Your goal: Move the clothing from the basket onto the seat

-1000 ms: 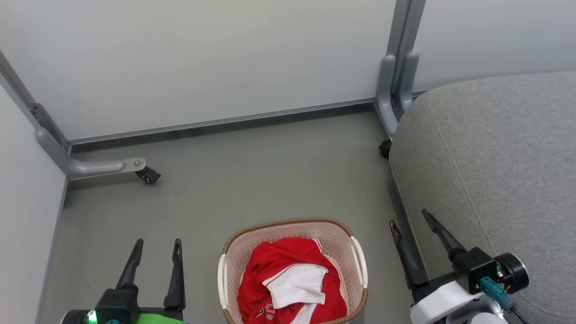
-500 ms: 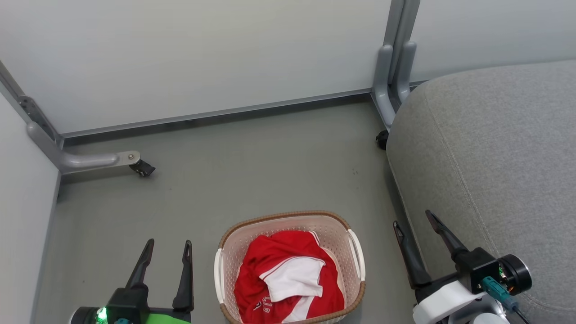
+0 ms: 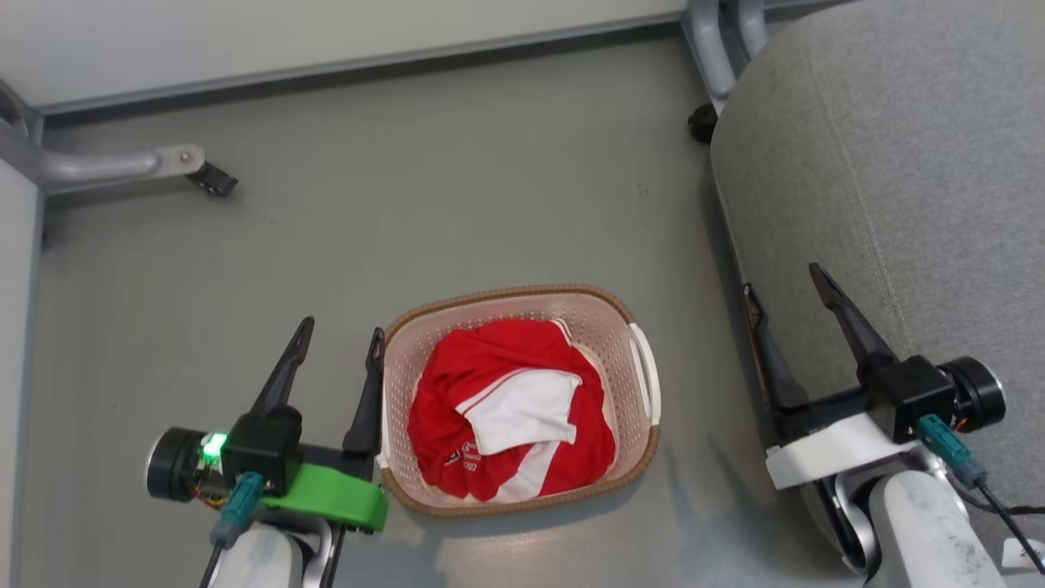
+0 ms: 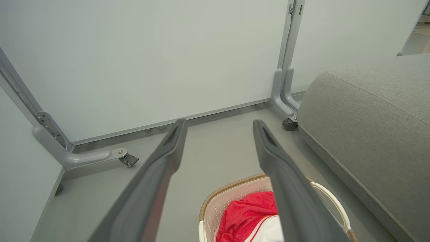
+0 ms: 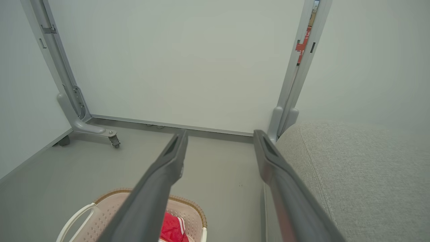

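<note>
The red jersey with white panels lies crumpled inside the cream perforated basket, which stands on the grey floor. My left gripper is open just left of the basket, its right finger close to the rim. My right gripper is open between the basket and the grey seat, which rises at the right. In the left wrist view the jersey and basket sit low between the fingers, with the seat to the right. The right wrist view shows the basket at the bottom and the seat on the right.
Pale partition panels close off the back and left, carried on grey metal feet with castors at the left and at the seat's far corner. Open grey floor lies beyond the basket.
The head view has tilted down, so the wall has slid mostly up out of the picture. The basket and both grippers now sit higher in it, with more of both arms showing.
</note>
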Controlling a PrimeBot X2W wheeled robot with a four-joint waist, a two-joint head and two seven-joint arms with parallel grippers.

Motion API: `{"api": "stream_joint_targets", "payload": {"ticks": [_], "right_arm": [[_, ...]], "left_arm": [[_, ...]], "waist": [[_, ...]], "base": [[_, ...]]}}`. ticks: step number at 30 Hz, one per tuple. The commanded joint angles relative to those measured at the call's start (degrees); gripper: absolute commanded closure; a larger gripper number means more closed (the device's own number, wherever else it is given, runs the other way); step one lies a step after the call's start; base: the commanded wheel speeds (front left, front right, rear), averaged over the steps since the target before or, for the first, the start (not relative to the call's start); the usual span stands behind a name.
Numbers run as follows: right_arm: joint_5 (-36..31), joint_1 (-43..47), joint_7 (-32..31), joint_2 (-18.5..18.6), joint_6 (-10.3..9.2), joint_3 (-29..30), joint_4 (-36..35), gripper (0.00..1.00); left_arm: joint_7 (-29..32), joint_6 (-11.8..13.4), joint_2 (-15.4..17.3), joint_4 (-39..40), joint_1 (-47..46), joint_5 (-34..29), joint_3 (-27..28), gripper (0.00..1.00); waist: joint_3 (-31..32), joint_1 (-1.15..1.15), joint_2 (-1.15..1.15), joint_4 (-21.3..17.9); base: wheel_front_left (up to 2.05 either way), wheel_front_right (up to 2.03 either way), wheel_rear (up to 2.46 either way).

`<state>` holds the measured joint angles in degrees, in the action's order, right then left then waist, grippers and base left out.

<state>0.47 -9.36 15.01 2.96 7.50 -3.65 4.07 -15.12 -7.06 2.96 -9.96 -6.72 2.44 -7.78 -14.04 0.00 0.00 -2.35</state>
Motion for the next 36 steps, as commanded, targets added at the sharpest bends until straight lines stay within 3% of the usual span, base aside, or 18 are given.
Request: {"api": "stream_joint_targets", "payload": {"ticks": [1, 8, 15, 22, 29, 36], "right_arm": [[-0.36, -1.75, 0.25, 0.53, -0.02, 0.30, -0.60, 0.00], [-0.96, -7.56, 0.25, 1.90, -0.02, 1.21, -3.35, 0.00], [-1.59, -12.12, 0.25, 2.98, -0.02, 2.52, -6.46, 0.00], [-1.67, -14.45, 0.25, 3.37, -0.02, 3.53, -9.60, 0.00], [-1.78, -15.92, 0.25, 3.61, -0.02, 3.20, -11.12, 0.00], [-1.38, -17.37, 0.25, 3.63, -0.02, 2.11, -12.99, 0.00]], "left_arm": [[-0.05, -0.26, 0.65, -0.61, -2.91, -0.55, -0.55, 0.00], [-0.06, -0.42, 2.41, -7.64, -14.21, -0.10, -7.50, 0.00], [-0.05, -0.44, 6.03, -20.97, -29.50, -0.12, -21.40, 0.00], [-0.05, -0.38, 5.44, -37.74, -43.50, 4.22, -35.71, 0.00], [-0.05, -0.37, 5.69, -46.45, -50.79, 7.27, -48.15, 0.00], [-0.05, -0.37, 8.00, -50.37, -55.55, 11.42, -53.60, 0.00]], "waist": [[-10.28, 0.00, 0.00, 0.09], [-20.27, 0.00, 0.00, 0.51], [-29.00, 0.00, 0.00, 0.17], [-36.42, 0.00, 0.00, -0.54], [-41.13, 0.00, 0.00, -1.80], [-44.24, 0.00, 0.00, -4.00]], "base": [[0.00, 0.00, 0.00], [0.00, 0.00, 0.00], [0.00, 0.00, 0.00], [0.00, 0.00, 0.00], [0.00, 0.00, 0.00], [0.00, 0.00, 0.00]]}}
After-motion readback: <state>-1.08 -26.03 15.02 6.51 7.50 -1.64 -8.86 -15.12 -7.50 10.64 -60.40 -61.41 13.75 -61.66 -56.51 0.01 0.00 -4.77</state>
